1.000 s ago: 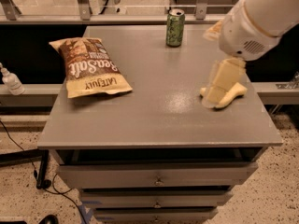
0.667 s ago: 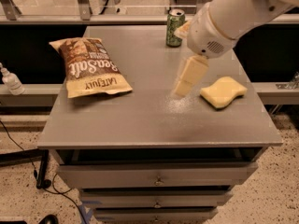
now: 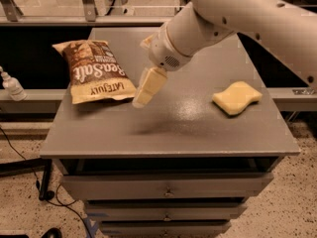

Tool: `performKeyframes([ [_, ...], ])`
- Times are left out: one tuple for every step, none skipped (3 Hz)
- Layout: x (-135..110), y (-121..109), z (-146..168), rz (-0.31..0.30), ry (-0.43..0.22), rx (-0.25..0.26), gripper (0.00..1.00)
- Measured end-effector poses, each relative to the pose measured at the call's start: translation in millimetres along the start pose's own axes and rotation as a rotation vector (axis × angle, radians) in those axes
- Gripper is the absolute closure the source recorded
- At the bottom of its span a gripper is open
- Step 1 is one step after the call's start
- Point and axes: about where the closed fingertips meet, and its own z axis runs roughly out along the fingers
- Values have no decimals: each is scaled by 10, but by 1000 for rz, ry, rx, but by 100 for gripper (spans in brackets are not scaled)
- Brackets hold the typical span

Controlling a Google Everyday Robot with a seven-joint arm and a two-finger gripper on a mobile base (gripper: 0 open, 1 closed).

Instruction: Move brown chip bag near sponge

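The brown chip bag (image 3: 95, 71) lies flat on the left part of the grey table (image 3: 168, 128), its white "Sea Salt" lettering facing up. The pale yellow sponge (image 3: 237, 97) lies flat at the table's right side, far from the bag. My gripper (image 3: 143, 76) hovers above the table just right of the bag's right edge, at the end of the white arm (image 3: 233, 19) that reaches in from the upper right. Its jaws stand apart and hold nothing. One cream finger (image 3: 148, 86) points down toward the bag's lower right corner.
The table has drawers below its front edge. A small white bottle (image 3: 11, 85) stands on a low ledge at the far left. A railing and dark shelving run behind the table. My arm covers the back middle of the table.
My gripper has swept left across the table, from above the sponge to beside the chip bag. The bag and sponge have not moved. The green can at the back is now hidden by my arm.
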Motion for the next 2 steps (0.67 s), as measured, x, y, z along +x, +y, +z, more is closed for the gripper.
performKeyframes([
  [-229, -45, 449, 6, -61, -26, 0],
  [-420, -145, 756, 17, -101, -24, 0],
])
